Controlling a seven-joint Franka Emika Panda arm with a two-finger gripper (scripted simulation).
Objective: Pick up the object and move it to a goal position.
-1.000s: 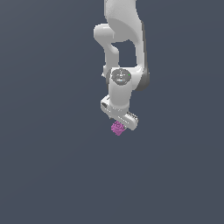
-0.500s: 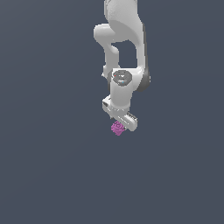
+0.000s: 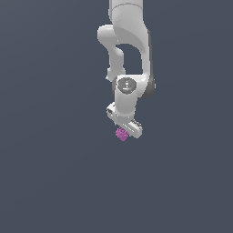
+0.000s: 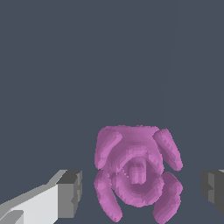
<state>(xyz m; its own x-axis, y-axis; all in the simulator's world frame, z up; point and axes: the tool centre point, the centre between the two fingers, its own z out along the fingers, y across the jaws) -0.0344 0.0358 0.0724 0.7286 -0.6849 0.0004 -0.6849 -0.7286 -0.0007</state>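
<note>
The object is a tiny magenta-pink knobbly, flower-like lump with a round centre. In the exterior view it lies directly under the white arm's hand. My gripper hangs over it, pointing down. In the wrist view the object sits between the two grey-tipped fingers, one finger on one side and the other finger on the opposite side. A gap shows on each side of the lump, so the gripper is open around it and does not touch it.
A plain dark grey-blue surface fills both views. The white arm rises above the gripper to the exterior view's top edge. No other objects or goal marker show.
</note>
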